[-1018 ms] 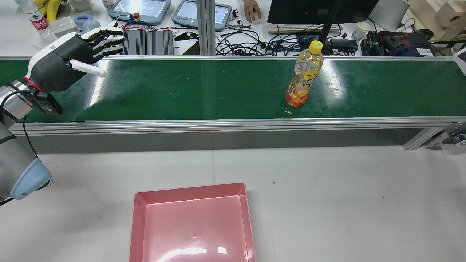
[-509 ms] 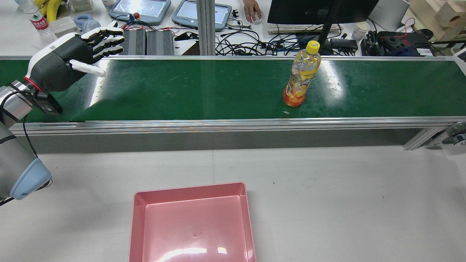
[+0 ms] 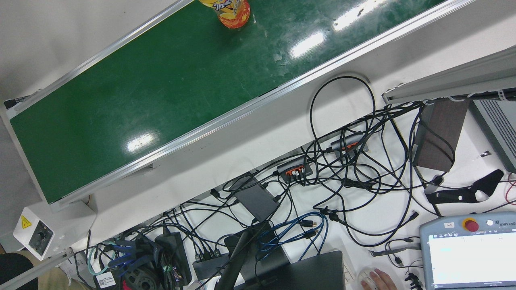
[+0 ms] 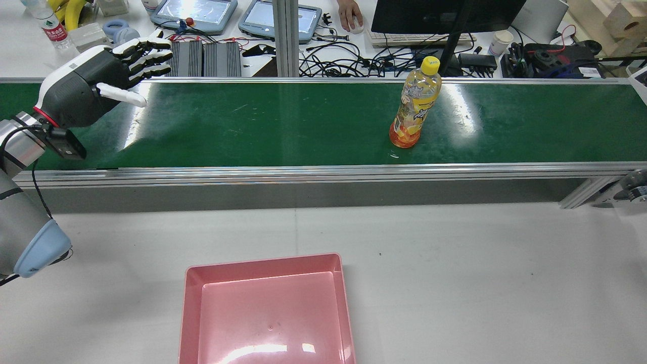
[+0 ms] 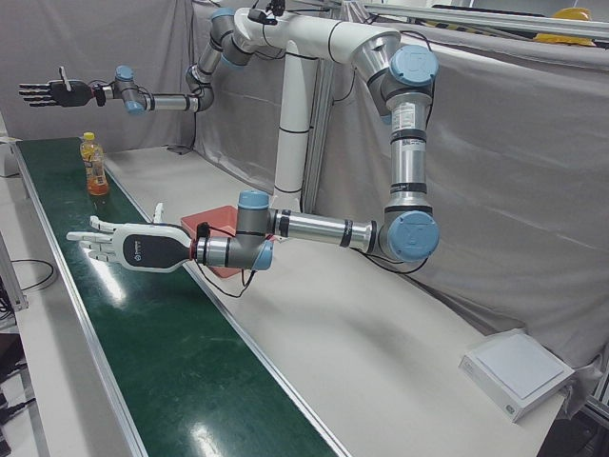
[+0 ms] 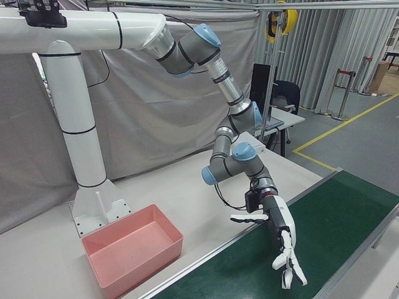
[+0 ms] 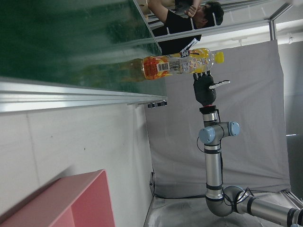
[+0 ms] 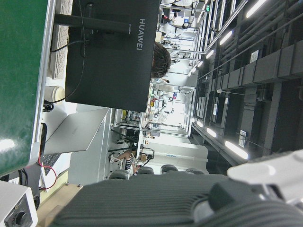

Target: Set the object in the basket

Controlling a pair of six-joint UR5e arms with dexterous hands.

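- Bottle (image 4: 414, 108): upright on green belt (image 4: 278, 126), right of belt's middle in rear view, nearer the belt's near rail than its far one. Yellow cap, orange liquid, label print too small to read.
- Front view: only the bottle's base shows (image 3: 231, 14); the rest is cut by the top edge. No arm in that view.
- Left hand (image 4: 101, 76): fingers spread, empty, held above the belt's left end and not touching it. Bottle is well apart from it, w/ bare belt between.
- Right hand (image 5: 52, 92): outside rear view. In left-front view it is small and far, beyond the bottle, raised above belt level, fingers stretched out, nothing in it. Left hand view shows it behind the bottle (image 7: 204, 90); no finger detail there.
- Right hand view: bottom is filled by blurred dark hand parts; belt is a thin strip at the view's left; bottle not seen.
- Pink basket (image 4: 263, 263): on white table (image 4: 455, 263), on the robot's side of the belt, empty; its near part is cut by the rear view's bottom edge.
- Table betw. basket and belt rail is bare.
- Far side of belt: cables, monitor, person's hand on a mouse (image 4: 350, 15).
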